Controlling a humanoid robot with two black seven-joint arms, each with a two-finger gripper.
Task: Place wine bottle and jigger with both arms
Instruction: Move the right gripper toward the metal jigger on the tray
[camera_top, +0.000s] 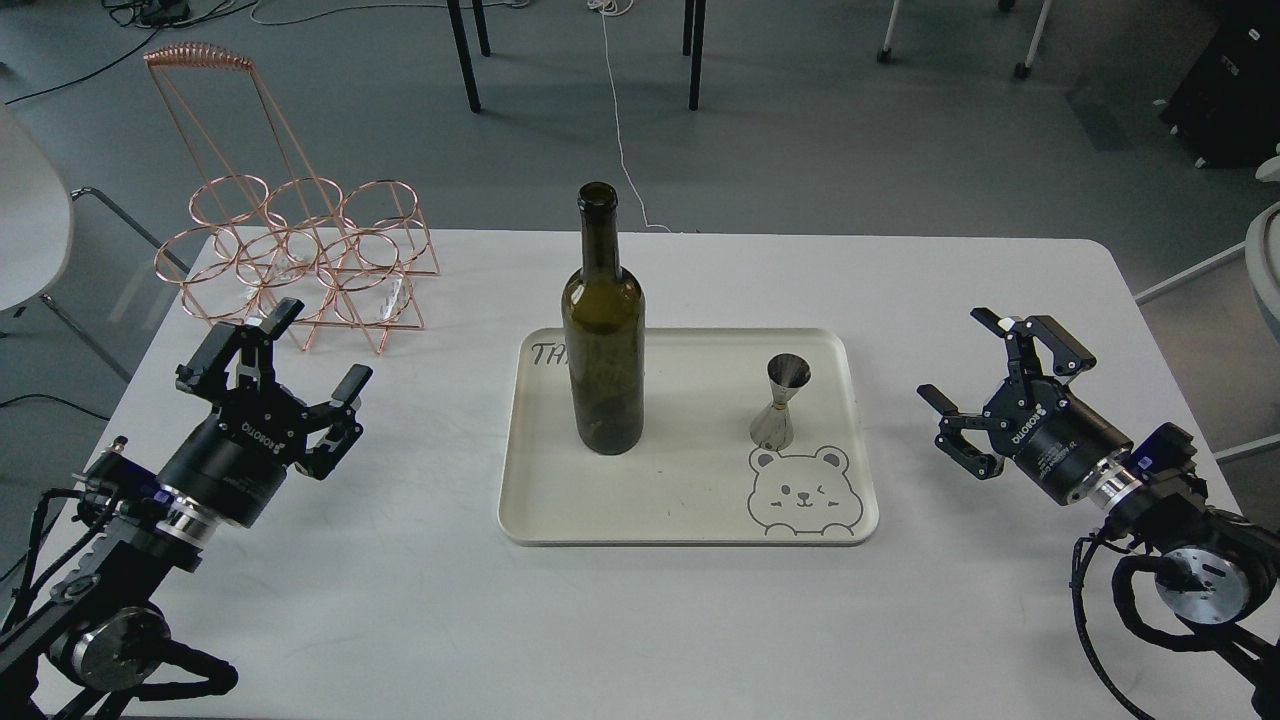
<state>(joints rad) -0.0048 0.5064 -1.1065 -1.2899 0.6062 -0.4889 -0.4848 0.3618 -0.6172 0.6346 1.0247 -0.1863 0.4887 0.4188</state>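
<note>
1. Right now, a cream tray (690, 520) lies in the middle of the white counter (640, 620).
2. The wine bottle (603, 340) stands straight up on the tray, toward its 9 o'clock side. It is dark green and tall, and its top is open.
3. The jigger (780, 405) stands on the tray too, toward 3 o'clock from the bottle. It is small, shiny and shaped like an hourglass. The two do not touch.
4. A bear face is drawn on the tray's corner at 5 o'clock, just under the jigger.
5. The left gripper (285, 375) hangs over the counter at 9 o'clock from the tray, well apart from it. Its jaws are spread wide and hold nothing.
6. The right gripper (985, 385) hangs at 3 o'clock from the tray, also well apart. Its jaws are spread wide too, and they hold nothing.
7. A copper wire rack (290, 250) sits at the counter's far corner, at 10 o'clock from the tray. Its rings are empty.
</note>
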